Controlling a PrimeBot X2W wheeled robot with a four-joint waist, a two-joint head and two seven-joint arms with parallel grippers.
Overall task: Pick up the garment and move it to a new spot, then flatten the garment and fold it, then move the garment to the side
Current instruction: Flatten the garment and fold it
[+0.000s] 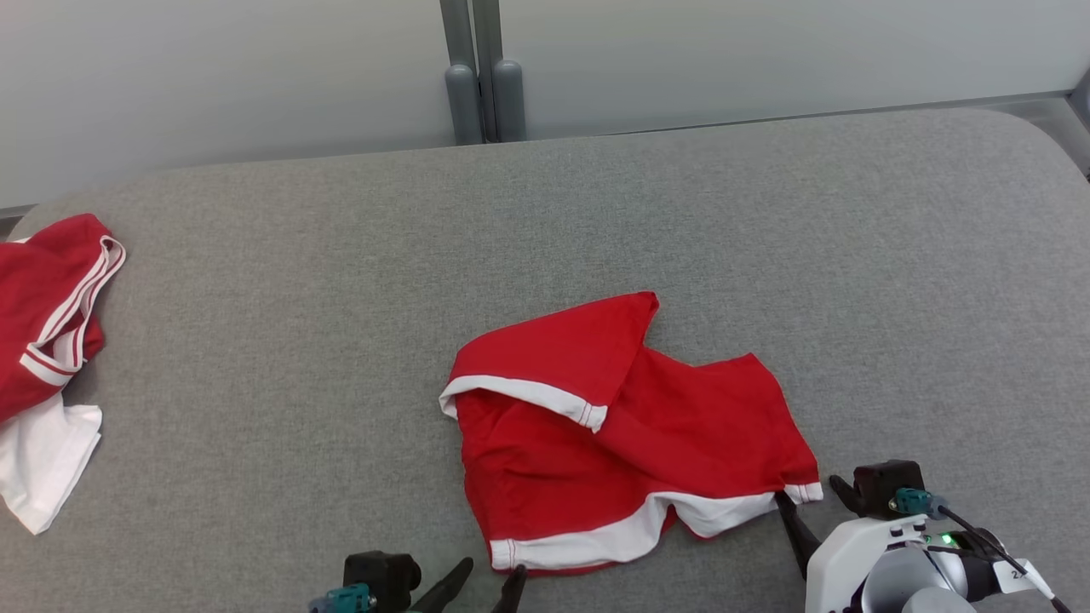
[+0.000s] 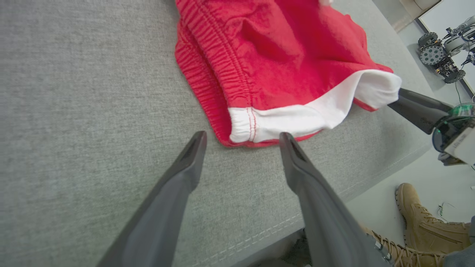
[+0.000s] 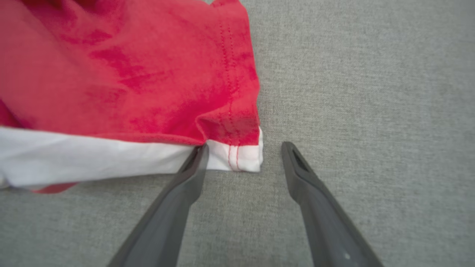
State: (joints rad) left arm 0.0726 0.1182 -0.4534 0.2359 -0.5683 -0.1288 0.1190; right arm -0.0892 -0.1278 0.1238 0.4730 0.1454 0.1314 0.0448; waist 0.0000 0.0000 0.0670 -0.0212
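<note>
**LAYOUT AT THE JAWS: GARMENT AHEAD OF BOTH**

Found the garment point(image 1: 630, 434) lying on the padded table point(image 1: 341, 323), ahead of both sets of jaws. Noted its near left hem corner just beyond the tips of the left gripper point(image 1: 490, 572), in line with the jaw gap. Noted its near right hem corner at the right gripper point(image 3: 245, 148), partly within the jaw gap, with the inner jaw against the hem. Recorded a second garment point(image 1: 47, 340) well left of the left jaws, at the table edge. Recorded boots point(image 2: 423, 222) on the floor, behind and right of the left jaws.

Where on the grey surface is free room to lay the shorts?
Free: the strip between red shorts and far edge; the surface right of them; the gap between shorts and left garment pile. Crowded: near edge, by left gripper and right gripper.
</note>
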